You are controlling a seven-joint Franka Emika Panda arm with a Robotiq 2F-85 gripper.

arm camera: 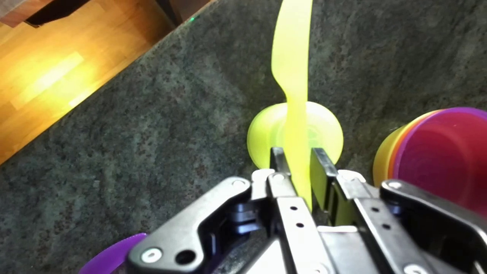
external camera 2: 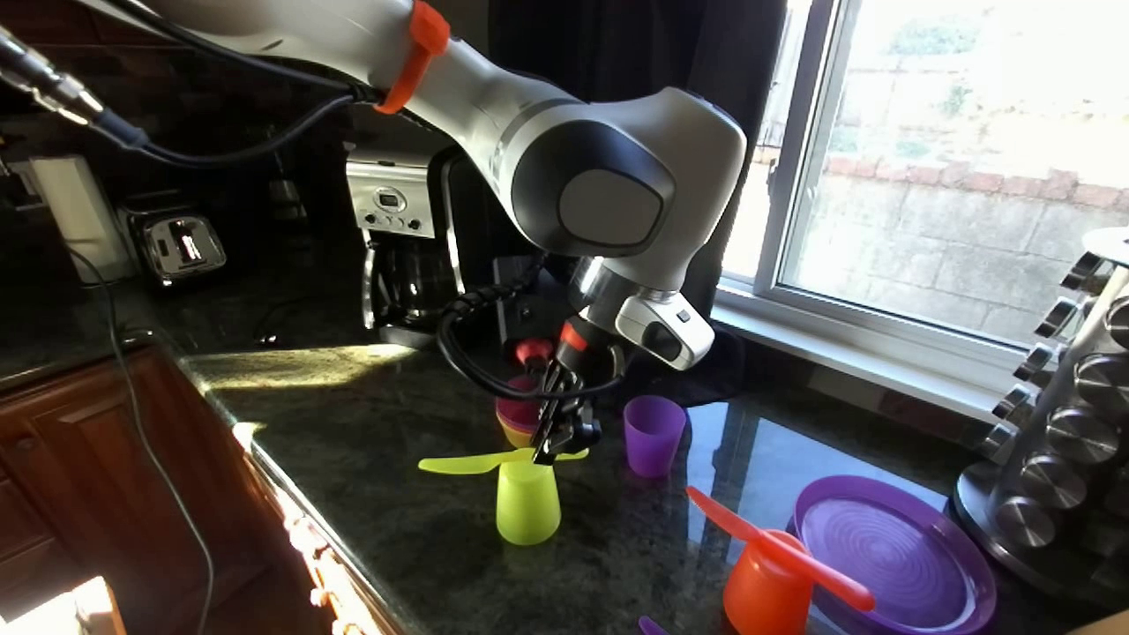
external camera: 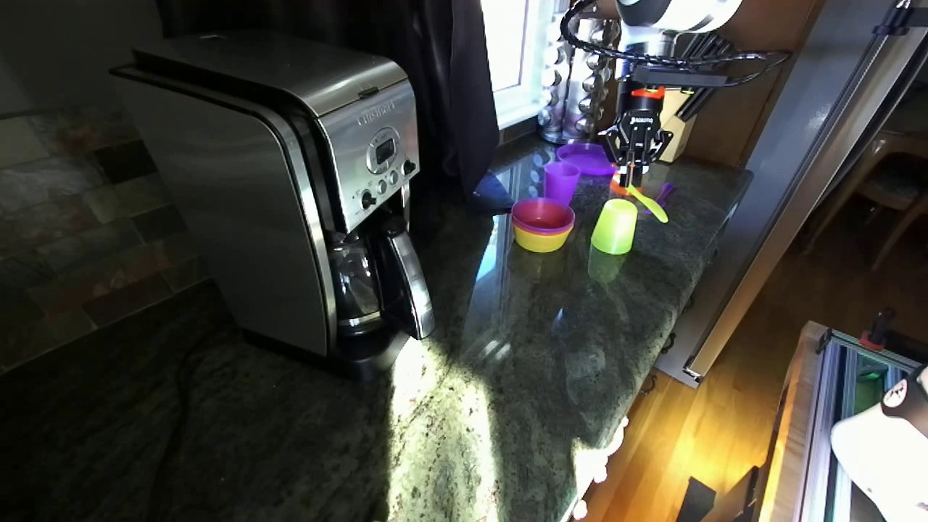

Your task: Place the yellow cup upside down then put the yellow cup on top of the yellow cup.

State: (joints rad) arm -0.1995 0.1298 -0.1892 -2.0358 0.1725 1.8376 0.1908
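Note:
A yellow-green cup, the yellow cup (external camera 2: 527,511), stands upside down on the dark stone counter, its closed base facing up. In the wrist view the same yellow cup (arm camera: 258,133) lies below and beyond my fingertips. My gripper (arm camera: 298,152) is shut on a flat yellow knife (arm camera: 292,57), which runs between the two pads with its blade pointing away. From an exterior view the knife (external camera 2: 454,465) crosses at the height of the cup's base, level with the gripper (external camera 2: 544,454). Whether the knife touches the cup I cannot tell.
Stacked bowls (external camera: 542,225) sit beside the yellow cup, and a purple cup (external camera 2: 653,437) stands upright nearby. An upside-down orange cup (external camera 2: 766,595) carries an orange knife (external camera 2: 732,516). Beyond are a purple plate (external camera 2: 891,547), a spice rack (external camera 2: 1072,432) and a coffee maker (external camera: 268,159).

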